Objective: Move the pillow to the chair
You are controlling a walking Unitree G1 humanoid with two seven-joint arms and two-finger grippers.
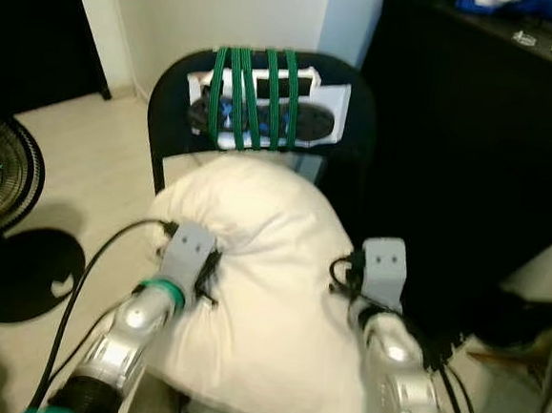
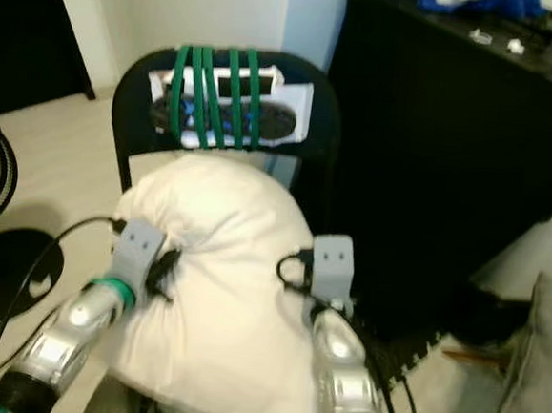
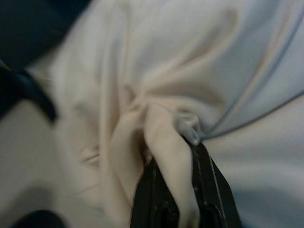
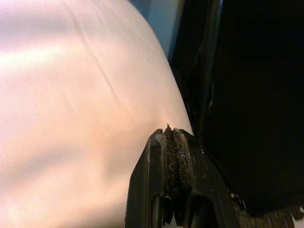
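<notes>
Currently: cream pillow [image 1: 260,291] before the black chair [image 1: 168,121], left gripper [image 3: 183,142] pinching a fold, right gripper [image 4: 170,137] closed beside its edge.

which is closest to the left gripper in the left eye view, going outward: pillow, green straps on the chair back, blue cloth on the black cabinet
1. pillow: pinched by the left gripper, a fold of its fabric between the fingers.
2. green straps: ahead, wrapped over the chair back beyond the pillow.
3. blue cloth: farthest, up on the black cabinet to the robot's right.
</notes>
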